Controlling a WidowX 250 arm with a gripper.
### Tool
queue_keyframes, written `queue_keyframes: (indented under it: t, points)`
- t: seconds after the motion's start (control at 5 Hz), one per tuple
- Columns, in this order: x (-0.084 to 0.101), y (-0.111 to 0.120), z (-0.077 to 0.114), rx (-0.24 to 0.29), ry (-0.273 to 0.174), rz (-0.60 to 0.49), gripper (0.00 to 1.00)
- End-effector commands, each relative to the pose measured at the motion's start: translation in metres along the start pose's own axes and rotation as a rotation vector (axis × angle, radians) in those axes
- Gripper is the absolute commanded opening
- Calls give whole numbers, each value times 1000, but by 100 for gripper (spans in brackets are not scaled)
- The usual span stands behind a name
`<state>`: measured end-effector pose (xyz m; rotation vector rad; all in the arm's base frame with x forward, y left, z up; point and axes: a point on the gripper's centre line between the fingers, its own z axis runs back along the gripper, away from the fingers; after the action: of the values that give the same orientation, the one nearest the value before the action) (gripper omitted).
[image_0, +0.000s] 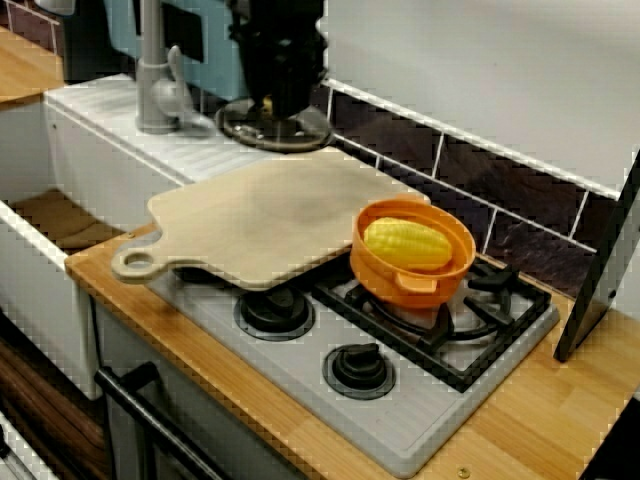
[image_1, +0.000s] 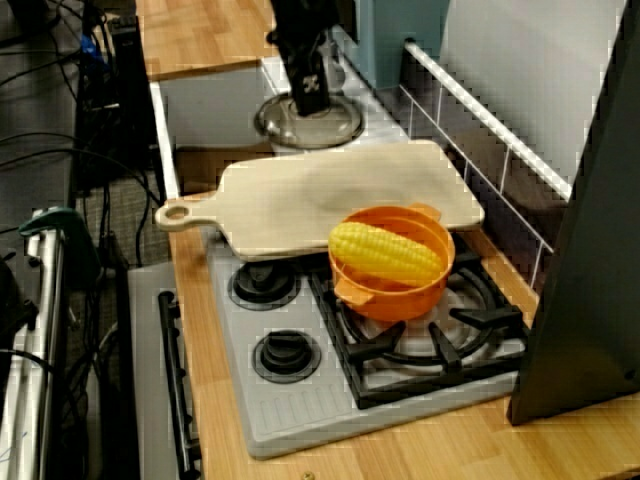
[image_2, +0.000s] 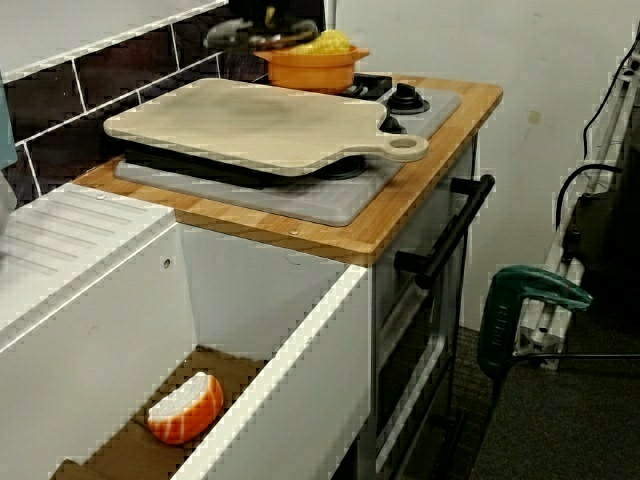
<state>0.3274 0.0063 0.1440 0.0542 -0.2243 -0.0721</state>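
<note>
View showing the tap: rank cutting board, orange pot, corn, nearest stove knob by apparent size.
1. cutting board
2. orange pot
3. corn and nearest stove knob: about alike; knob is closer to the camera, so unranked.

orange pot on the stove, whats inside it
A yellow corn cob lies inside the orange pot, filling most of it. The pot's floor under the cob is covered, so anything beneath it cannot be seen.

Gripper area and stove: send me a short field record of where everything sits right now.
gripper: low over the lid; closed on its knob
lid: held in the air by the gripper
cutting board: laid across the stove, handle past its edge
pot: orange, on the burner grate, holds corn
sink: orange-and-white piece on the bottom
</note>
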Motion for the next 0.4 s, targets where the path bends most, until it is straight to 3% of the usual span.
queue_keyframes:
  t: [0.0,0.2]
  points:
    - [-6,5,-40,96,1,7,0]
    - [-7,4,-55,104,35,-6,100]
